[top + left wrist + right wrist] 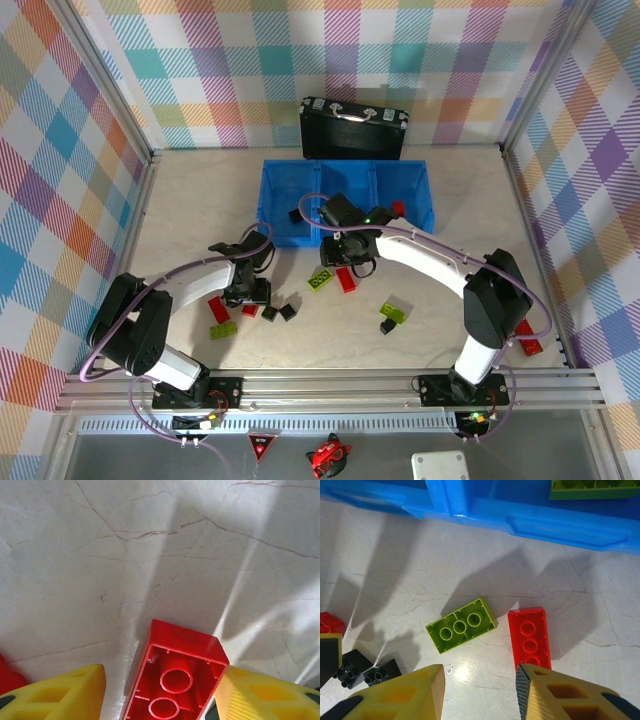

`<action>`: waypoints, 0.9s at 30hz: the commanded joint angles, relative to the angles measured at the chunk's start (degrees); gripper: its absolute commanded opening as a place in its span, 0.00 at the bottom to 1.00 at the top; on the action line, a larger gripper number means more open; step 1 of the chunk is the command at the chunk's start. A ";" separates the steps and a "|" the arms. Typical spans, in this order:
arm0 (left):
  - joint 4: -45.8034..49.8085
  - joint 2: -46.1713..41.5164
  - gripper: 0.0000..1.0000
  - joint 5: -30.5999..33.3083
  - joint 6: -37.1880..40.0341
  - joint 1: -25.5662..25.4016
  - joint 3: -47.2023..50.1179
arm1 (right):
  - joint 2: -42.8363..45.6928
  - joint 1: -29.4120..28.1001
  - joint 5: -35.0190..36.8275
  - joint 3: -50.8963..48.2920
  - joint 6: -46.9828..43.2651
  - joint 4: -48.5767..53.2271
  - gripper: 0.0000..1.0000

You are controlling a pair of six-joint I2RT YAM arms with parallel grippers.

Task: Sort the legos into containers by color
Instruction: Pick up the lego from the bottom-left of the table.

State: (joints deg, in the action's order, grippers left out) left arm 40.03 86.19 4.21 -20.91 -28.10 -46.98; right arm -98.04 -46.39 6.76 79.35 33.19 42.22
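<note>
Looks like a robotics lab test booth: plaid fabric walls [340,50] from 9 round to 3 o'clock, aluminium rail [330,385] at 6, marble-print tabletop [200,190].

Four black cubes [270,313], one blue bin [283,185]

case [353,127] behind bin [345,203] | bricks [320,282] before bin — on table [180,200]
</note>
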 commanded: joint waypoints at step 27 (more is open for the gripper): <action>-1.19 -1.45 0.33 2.58 0.62 1.55 -2.23 | 11.51 0.34 5.23 -4.82 4.15 8.18 0.41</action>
State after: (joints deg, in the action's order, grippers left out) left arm 37.47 87.70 6.00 -19.92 -26.85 -48.66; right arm -89.25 -46.39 9.96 75.20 36.25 47.37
